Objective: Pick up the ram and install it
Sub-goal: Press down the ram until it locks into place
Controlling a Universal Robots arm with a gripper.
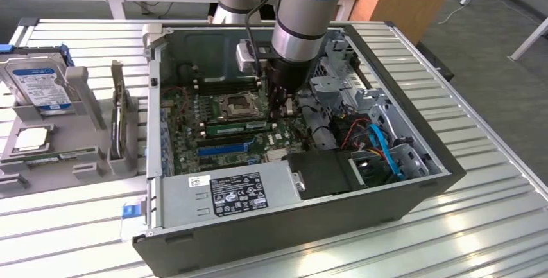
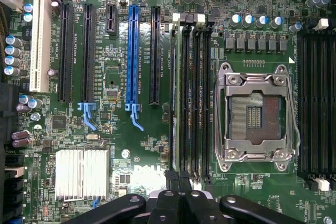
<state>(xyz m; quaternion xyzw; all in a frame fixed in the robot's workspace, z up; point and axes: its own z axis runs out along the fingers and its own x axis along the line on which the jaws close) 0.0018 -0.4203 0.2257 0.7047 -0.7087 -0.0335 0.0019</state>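
Note:
The ram (image 1: 235, 126), a long thin green stick, stands on edge in a black memory slot just in front of the CPU socket (image 1: 236, 104) inside the open computer case. In the wrist view the ram (image 2: 176, 93) appears edge-on in the slot of its bank farthest from the socket (image 2: 254, 111). My gripper (image 1: 281, 110) hangs from the arm over the motherboard, at the end of the ram toward the exterior view's right. Its black fingers (image 2: 169, 195) are shut together, and their tips (image 2: 178, 178) sit at the end of that slot bank with nothing between them.
Left of the case in the exterior view, a grey tray holds a hard drive (image 1: 38, 85), a CPU (image 1: 30, 139) and an upright card (image 1: 120, 121). The power supply (image 1: 231, 191), drive cage (image 1: 342, 92) and blue cables (image 1: 383, 149) crowd the case. Blue and black expansion slots (image 2: 132, 51) adjoin the memory bank.

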